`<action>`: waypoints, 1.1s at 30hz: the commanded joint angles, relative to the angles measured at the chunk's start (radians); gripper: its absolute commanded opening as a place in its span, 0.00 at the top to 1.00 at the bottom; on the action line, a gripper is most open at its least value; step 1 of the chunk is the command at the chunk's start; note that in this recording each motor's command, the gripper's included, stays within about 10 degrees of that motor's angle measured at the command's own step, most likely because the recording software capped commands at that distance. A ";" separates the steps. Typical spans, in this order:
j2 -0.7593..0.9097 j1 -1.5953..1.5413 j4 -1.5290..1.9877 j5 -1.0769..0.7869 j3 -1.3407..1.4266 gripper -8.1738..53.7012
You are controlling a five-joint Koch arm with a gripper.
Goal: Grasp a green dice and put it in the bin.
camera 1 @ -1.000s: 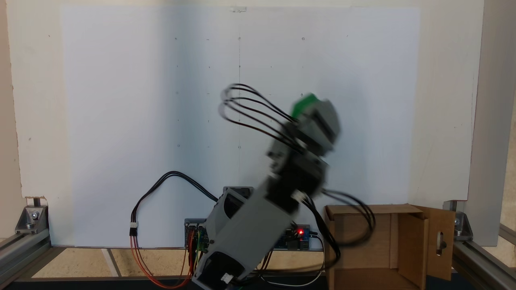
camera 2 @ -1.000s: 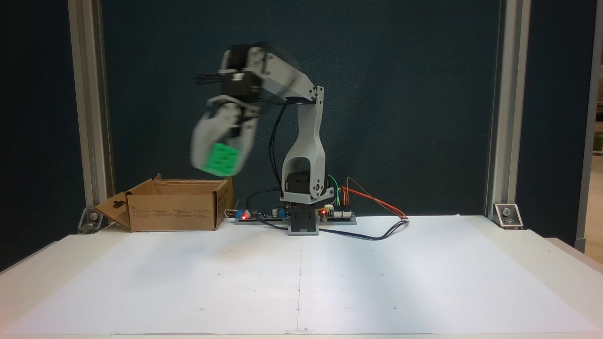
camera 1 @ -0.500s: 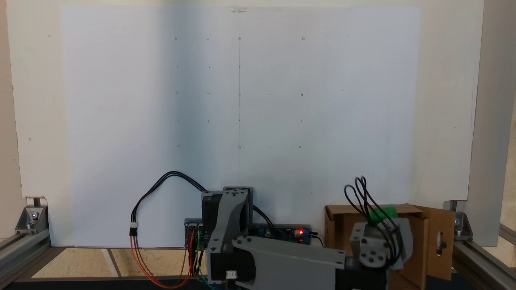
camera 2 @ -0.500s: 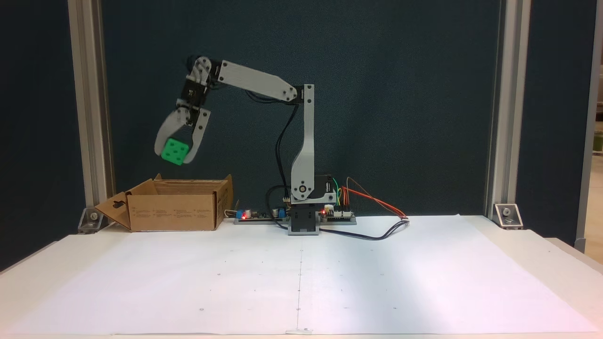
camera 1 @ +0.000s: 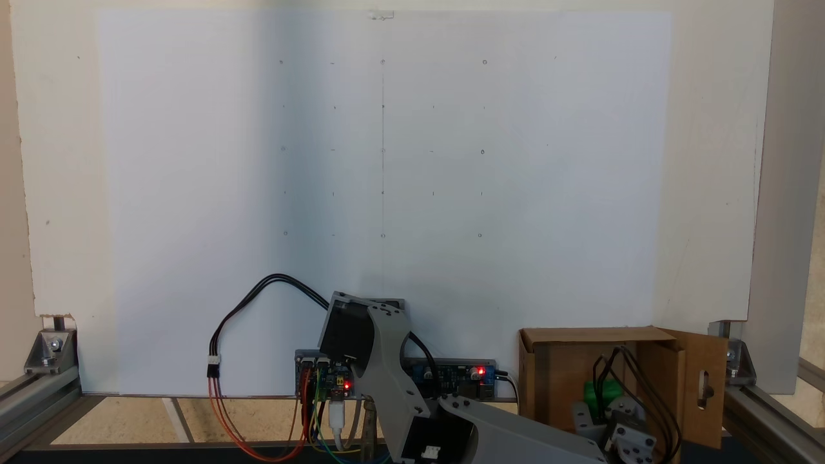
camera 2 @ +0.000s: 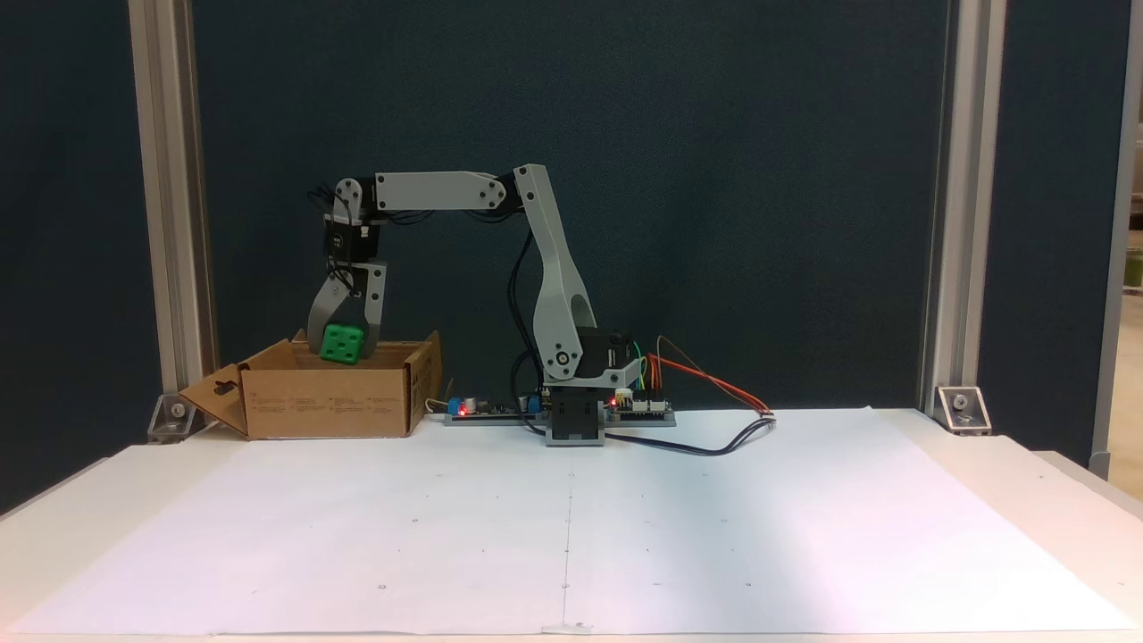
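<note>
A: Gripping what, the fingers (camera 2: pixel 346 350)?
B: They are clamping the green dice (camera 2: pixel 342 344) on both sides; it is hanging at the bin (camera 2: pixel 326 400) rim, just above the opening.

claw (camera 2: pixel 344 346) lowered | green dice (camera 2: pixel 343 344) (gripped) now at bin (camera 2: pixel 330 402) rim

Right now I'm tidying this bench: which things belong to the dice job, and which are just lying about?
Belongs to the job:
- green dice, clamped in the gripper
- cardboard box, the bin

Just lying about:
- controller boards
- loose cable
- white paper sheet
</note>
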 commanded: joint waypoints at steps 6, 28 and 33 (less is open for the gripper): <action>-0.002 0.014 -0.141 -0.064 -0.054 0.15; 0.634 -1.182 -0.413 0.575 0.164 0.16; 0.821 -1.544 -0.420 0.574 0.462 0.16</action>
